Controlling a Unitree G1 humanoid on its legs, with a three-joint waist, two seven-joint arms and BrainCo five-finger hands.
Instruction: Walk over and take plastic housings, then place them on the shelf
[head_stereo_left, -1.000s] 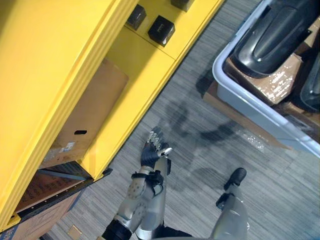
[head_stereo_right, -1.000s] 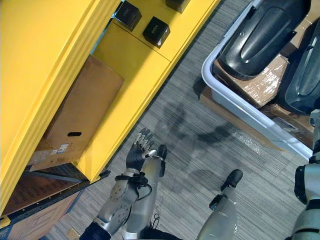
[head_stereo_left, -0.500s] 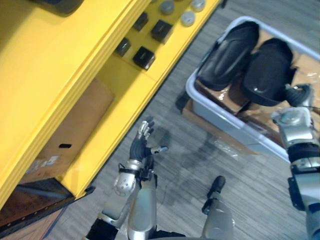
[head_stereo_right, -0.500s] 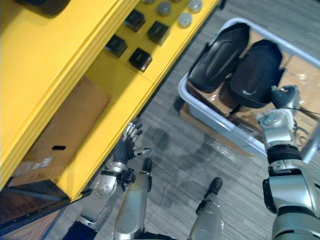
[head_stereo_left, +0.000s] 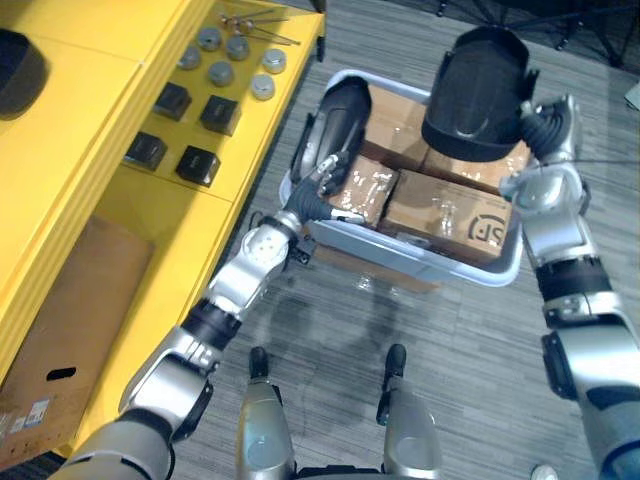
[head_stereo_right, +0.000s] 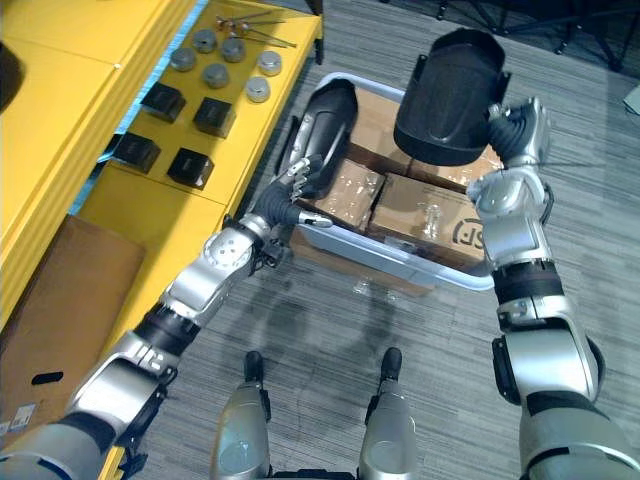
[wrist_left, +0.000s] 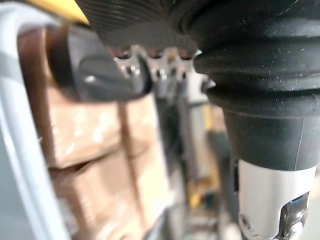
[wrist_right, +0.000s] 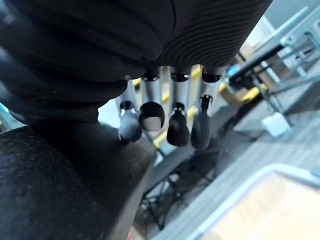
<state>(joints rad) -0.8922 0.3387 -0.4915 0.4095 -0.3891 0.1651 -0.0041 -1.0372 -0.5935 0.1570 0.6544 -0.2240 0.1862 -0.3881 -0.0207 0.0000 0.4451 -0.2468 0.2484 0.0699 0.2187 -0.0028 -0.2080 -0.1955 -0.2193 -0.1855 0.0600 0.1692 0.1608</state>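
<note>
Fingers of the right hand (head_stereo_left: 542, 118) are clamping a black plastic housing (head_stereo_left: 478, 90) clear above the grey plastic bin (head_stereo_left: 420, 258); those of the left hand (head_stereo_left: 318, 190) are resting apart at its rim.

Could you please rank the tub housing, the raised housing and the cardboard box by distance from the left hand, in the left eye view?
1. Tub housing: beside the left hand.
2. Raised housing: rightward, in the right hand.
3. Cardboard box: farthest, lower left.

Grey striped carpet floor (head_stereo_left: 450, 340) thru-out. Tall yellow shelf unit (head_stereo_left: 90, 110) on robot's left, w/ flat cardboard box (head_stereo_left: 70, 300) on its lower level. Dark stand legs (head_stereo_left: 545, 18) at far side.
</note>
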